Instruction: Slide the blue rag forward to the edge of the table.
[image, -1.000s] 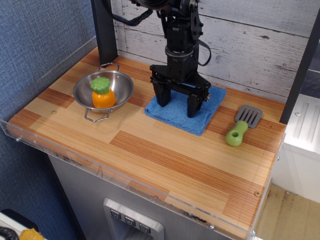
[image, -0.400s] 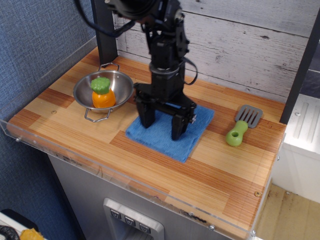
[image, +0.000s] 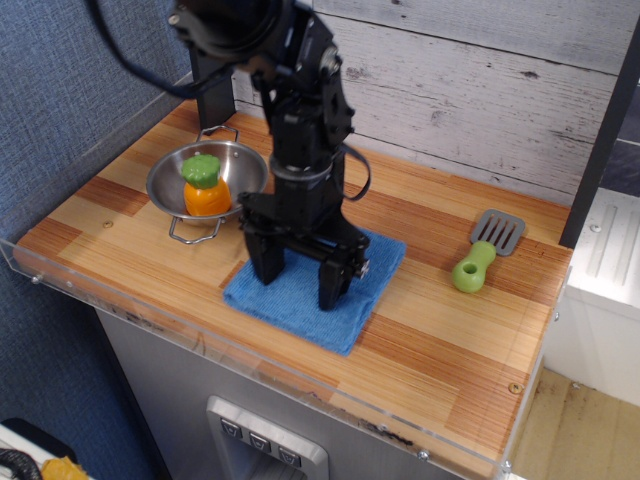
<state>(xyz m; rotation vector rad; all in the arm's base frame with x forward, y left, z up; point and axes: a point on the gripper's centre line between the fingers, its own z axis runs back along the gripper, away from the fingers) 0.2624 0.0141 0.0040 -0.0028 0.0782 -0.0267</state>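
The blue rag (image: 365, 275) lies flat on the wooden table (image: 450, 340), a little in front of the table's middle. Its front corner is a short way from the clear acrylic rim (image: 250, 362). My black gripper (image: 297, 283) stands upright over the rag with its two fingers spread wide. Both fingertips (image: 329, 296) press down on the cloth. The arm hides the rag's middle.
A steel bowl (image: 240, 165) holding an orange and green toy fruit (image: 206, 186) stands at the left, just behind the rag. A green-handled grey spatula (image: 484, 250) lies at the right. A white plank wall is behind, a blue wall at left.
My gripper has moved toward the front-left edge, dragging the rag with it under its fingertips. The rag now lies nearer the front rim. Bowl and spatula have not moved.
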